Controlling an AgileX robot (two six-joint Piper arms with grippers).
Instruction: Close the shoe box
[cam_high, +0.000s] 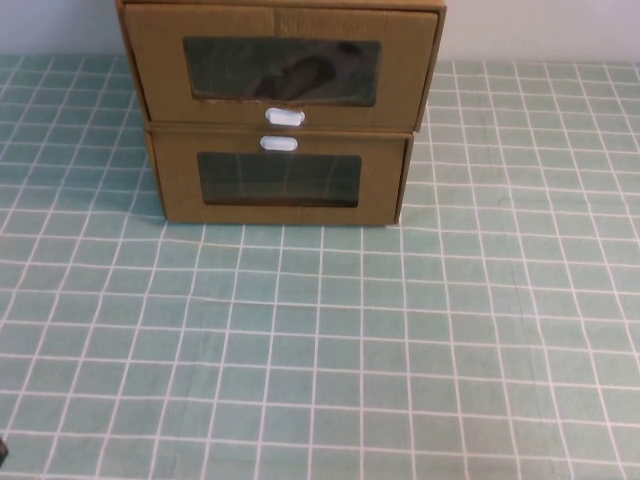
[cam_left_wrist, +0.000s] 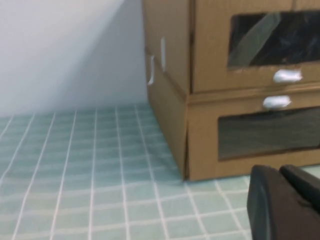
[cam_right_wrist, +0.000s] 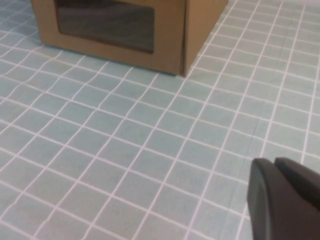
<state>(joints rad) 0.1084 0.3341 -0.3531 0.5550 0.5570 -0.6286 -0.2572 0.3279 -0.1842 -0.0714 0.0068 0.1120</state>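
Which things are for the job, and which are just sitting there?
For the job: top shoe box, left gripper away from the boxes, right gripper over the checked cloth.
Just there: bottom box, checked cloth.

My left gripper (cam_left_wrist: 287, 202) shows in its wrist view as matte black plastic with rounded, smooth edges and a narrow seam down the middle. My right gripper (cam_right_wrist: 287, 197) looks the same: dark, blunt, unmarked, with one seam.
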